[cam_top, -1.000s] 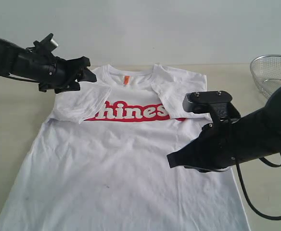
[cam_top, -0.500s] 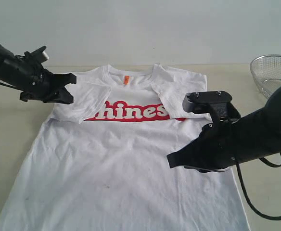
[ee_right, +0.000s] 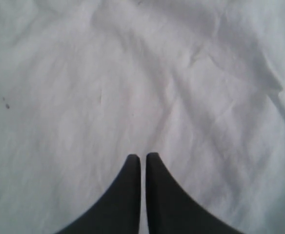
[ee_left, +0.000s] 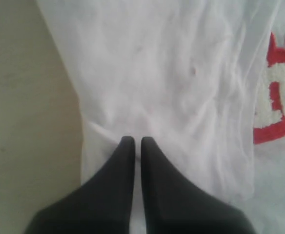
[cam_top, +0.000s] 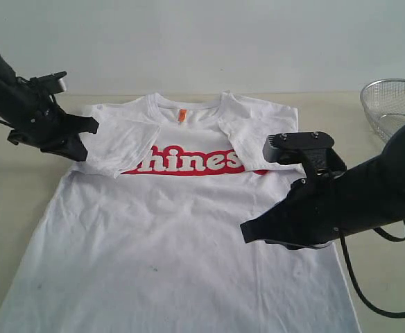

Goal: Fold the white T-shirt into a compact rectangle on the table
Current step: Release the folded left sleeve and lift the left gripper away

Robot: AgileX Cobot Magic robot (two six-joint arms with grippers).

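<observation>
Two claws are near the white T-shirt (cam_top: 175, 236), which lies flat and face up on the pale table (cam_top: 15, 208), its collar on the far side and its hem toward the near edge. Both sleeves are folded inward over the chest, so they cover the ends of the red lettering (cam_top: 188, 161). A small orange tag (cam_top: 182, 115) shows inside the collar.

We see the left claw (cam_top: 84, 142) at the far left of the shirt, at the outer edge of the folded left sleeve (cam_top: 119, 146). In the left wrist view its two fingers are pressed together with only a thin slit between them, and the left claw (ee_left: 133, 141) points onto the white cloth of that sleeve, close to where the cloth meets the bare table. We cannot tell whether any fabric is pinched between the tips.

The right claw (cam_top: 247, 232) is over the right side of the shirt, nearer to us than the lettering. Its fingers are also closed against each other, as the right wrist view of this claw (ee_right: 142, 157) shows, with plain wrinkled white cloth beneath them. It holds nothing that we can see, and we cannot tell whether it touches the fabric.

A wire basket (cam_top: 393, 104) stands on the table at the far right, well apart from the shirt.
</observation>
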